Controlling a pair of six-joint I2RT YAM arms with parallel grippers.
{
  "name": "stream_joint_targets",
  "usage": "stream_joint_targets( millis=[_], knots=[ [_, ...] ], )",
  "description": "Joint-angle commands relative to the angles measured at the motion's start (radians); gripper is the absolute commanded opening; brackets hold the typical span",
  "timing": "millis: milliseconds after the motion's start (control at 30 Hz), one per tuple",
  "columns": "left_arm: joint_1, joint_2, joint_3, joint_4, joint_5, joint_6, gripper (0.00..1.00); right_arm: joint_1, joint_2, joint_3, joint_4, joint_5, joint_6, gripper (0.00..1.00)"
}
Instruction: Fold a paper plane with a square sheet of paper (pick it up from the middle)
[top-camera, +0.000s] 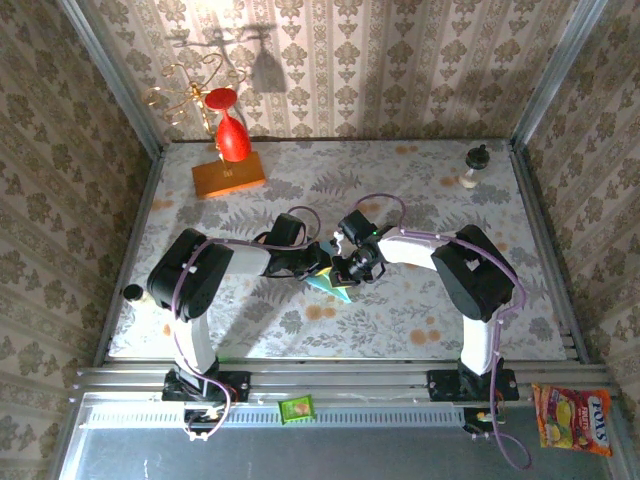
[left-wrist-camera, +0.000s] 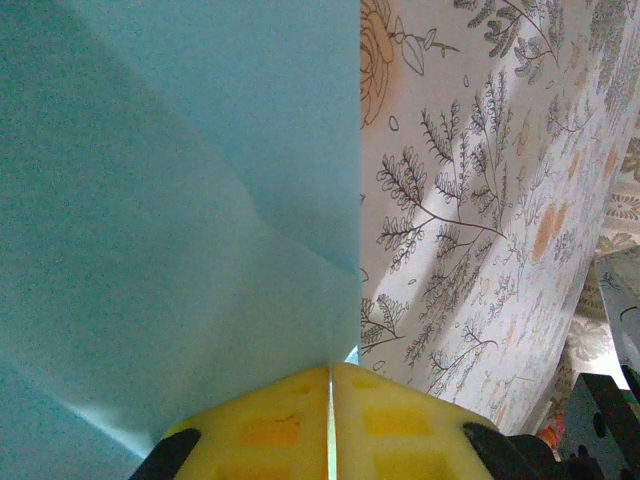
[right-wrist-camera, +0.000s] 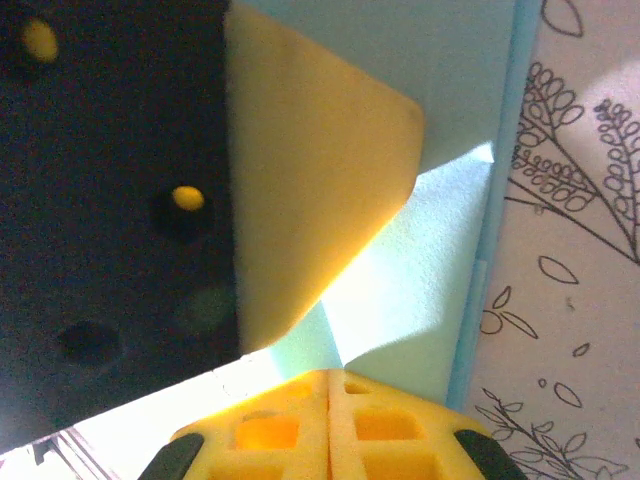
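The light-blue sheet of paper (top-camera: 330, 285) lies folded at the table's middle, a pointed end towards the near edge; whether it has the paper plane's shape I cannot tell. My left gripper (top-camera: 316, 262) comes in from the left and is shut on the paper. In the left wrist view a pale edge runs between its yellow pads (left-wrist-camera: 330, 372), and the paper (left-wrist-camera: 180, 200) rises creased beyond them. My right gripper (top-camera: 352, 268) is shut, its tips (right-wrist-camera: 330, 372) against the paper (right-wrist-camera: 430, 280). One of the left gripper's fingers (right-wrist-camera: 310, 170) sits close in front of it.
An orange block (top-camera: 229, 176) with a red glass (top-camera: 232, 135) stands at the back left. A small dark hourglass-like object (top-camera: 477, 167) is at the back right. A green packet (top-camera: 296, 408) and a candy bag (top-camera: 575, 418) lie off the table's near edge.
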Motion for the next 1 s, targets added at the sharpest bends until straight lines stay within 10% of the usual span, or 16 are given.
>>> stream_joint_targets(
  millis=[0,967],
  knots=[
    [-0.004,0.058,-0.028,-0.143,-0.066,0.027,0.11,0.002,0.021,0.006,-0.044,0.032,-0.021,0.09],
    [0.015,0.069,-0.056,-0.160,-0.091,0.036,0.10,-0.036,-0.066,-0.199,-0.003,-0.043,-0.016,0.12]
  ],
)
